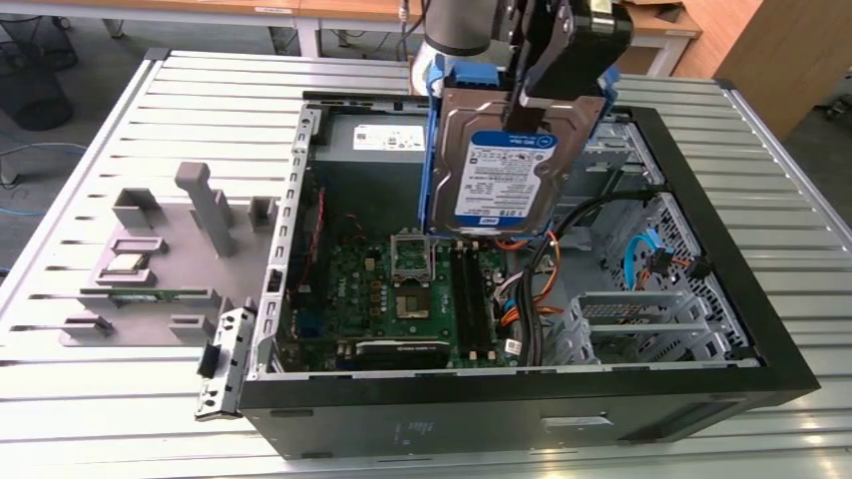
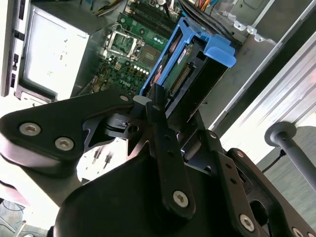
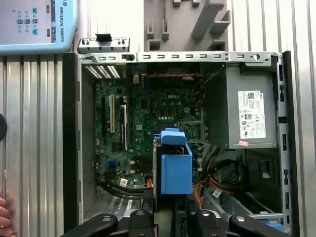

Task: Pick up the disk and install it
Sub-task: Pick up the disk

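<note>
Gripper [image 1: 549, 98] is clamped on the disk [image 1: 500, 165], pinching its upper end. Disk hangs upright w/ label facing the camera in the exterior view, blue bracket round its edges. It's in the air above the open PC case [image 1: 533, 384], over the mobo [image 1: 399, 289], touching nothing below. In the second wrist view the fingers [image 2: 158, 113] grip the disk [image 2: 190, 74] at its end, connector side showing. In the first wrist view the disk [image 3: 176, 165] shows end-on over the board.

Under & beside it, orange + black cables [image 1: 546, 264] bunch between mobo and metal drive cage [image 1: 639, 319], on the exterior view's right. PSU [image 1: 379, 135] sits in the case's far corner. Outside the case, on the exterior view's left, a grey fixture [image 1: 160, 239] stands on the slatted table [image 1: 134, 399], w/ a small green circuit strip [image 1: 147, 294] on it.
</note>
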Available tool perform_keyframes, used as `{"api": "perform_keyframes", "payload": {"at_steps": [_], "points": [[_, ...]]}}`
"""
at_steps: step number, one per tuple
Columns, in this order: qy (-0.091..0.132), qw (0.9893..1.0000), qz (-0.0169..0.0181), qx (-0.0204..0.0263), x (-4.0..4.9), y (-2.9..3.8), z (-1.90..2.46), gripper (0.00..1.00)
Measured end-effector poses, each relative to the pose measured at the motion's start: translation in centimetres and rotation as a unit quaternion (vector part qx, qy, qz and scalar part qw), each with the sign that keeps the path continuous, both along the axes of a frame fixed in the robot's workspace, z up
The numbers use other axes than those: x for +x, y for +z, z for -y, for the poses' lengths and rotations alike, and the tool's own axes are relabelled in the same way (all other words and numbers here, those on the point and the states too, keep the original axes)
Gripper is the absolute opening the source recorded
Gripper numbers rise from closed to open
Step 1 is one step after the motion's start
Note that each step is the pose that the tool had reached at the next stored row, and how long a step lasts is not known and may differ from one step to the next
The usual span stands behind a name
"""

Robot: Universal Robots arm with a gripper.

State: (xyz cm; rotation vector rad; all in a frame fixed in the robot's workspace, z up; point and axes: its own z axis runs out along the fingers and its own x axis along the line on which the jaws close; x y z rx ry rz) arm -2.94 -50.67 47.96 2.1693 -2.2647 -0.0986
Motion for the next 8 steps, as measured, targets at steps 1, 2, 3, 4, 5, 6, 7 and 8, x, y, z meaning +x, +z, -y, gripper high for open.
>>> {"api": "perform_keyframes", "payload": {"at_steps": [1,2,3,4,5,6,7,8], "points": [[0.0,1.0,-0.0001,0.0,0.32,0.0,0.0,0.35],[0.0,1.0,-0.0001,0.0,0.64,0.0,0.0,0.35],[0.0,1.0,-0.0002,0.0,0.96,0.0,0.0,0.35],[0.0,1.0,-0.0002,0.0,1.26,0.0,0.0,0.35],[0.0,1.0,-0.0003,0.0,1.58,0.0,0.03,0.35],[0.0,1.0,-0.0003,0.0,1.83,0.0,0.1,0.35],[0.0,1.0,-0.0003,0.0001,2.05,0.0,0.21,0.35],[0.0,1.0,-0.0003,0.0,2.26,0.0,0.34,0.35]]}}
